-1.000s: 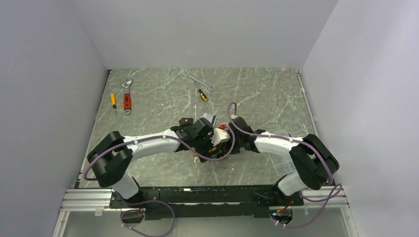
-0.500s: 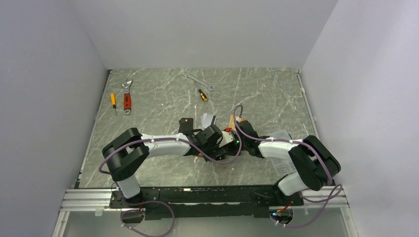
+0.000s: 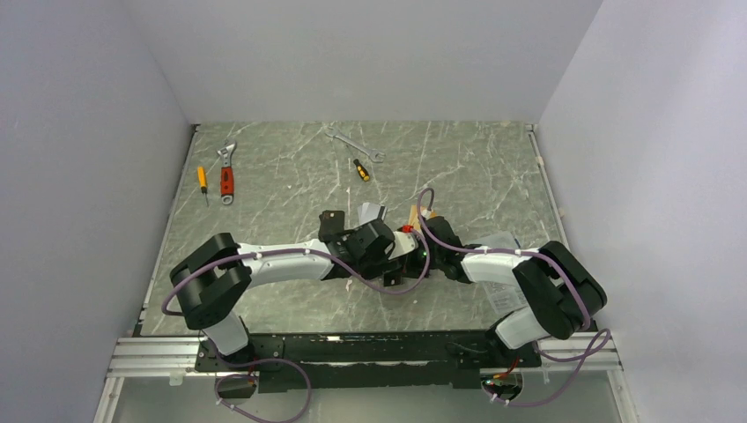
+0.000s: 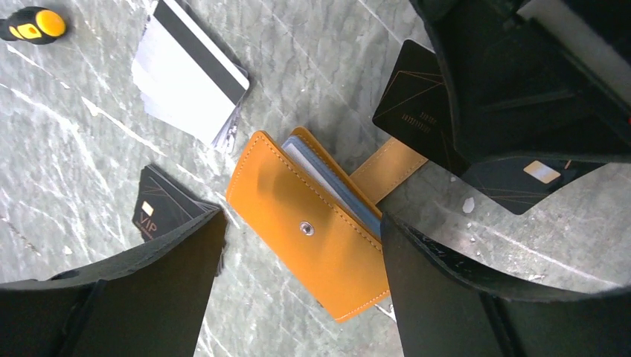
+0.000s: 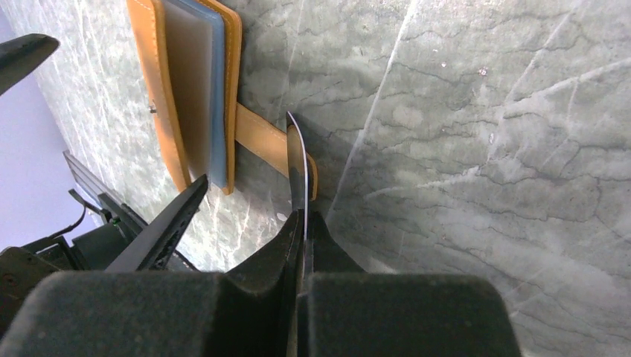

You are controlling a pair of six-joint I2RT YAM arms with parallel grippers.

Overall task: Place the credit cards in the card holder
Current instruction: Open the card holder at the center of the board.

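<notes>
The insertion step is judged not to have begun yet. A card is pinched edge-on between the fingers of the right end effector, which are pressed together on it, and its colour cannot be told from this angle. The free end of the card points straight ahead of that end effector, at the loose strap tab of the card holder. Whether card and tab touch cannot be told. The holder's body lies ahead and to the left of the card.

The left end effector is spread wide and nothing is held in it. The card holder lies flat on the tabletop directly beneath the gap, with one finger on each side of it. No contact with the holder can be made out. The covers are nearly shut, with only a sliver of the clear pockets shown along one edge, and the strap is unfastened.

Before the card can go in, the holder would probably have to be opened or pinned by the left end effector. The card's leading edge would then need to be shifted from the strap to a pocket mouth and lined up with it.

Further cards remain outside: a silver-grey stack lies beyond the left finger, a black VIP card just beside that finger, and black cards beyond the other finger.
</notes>
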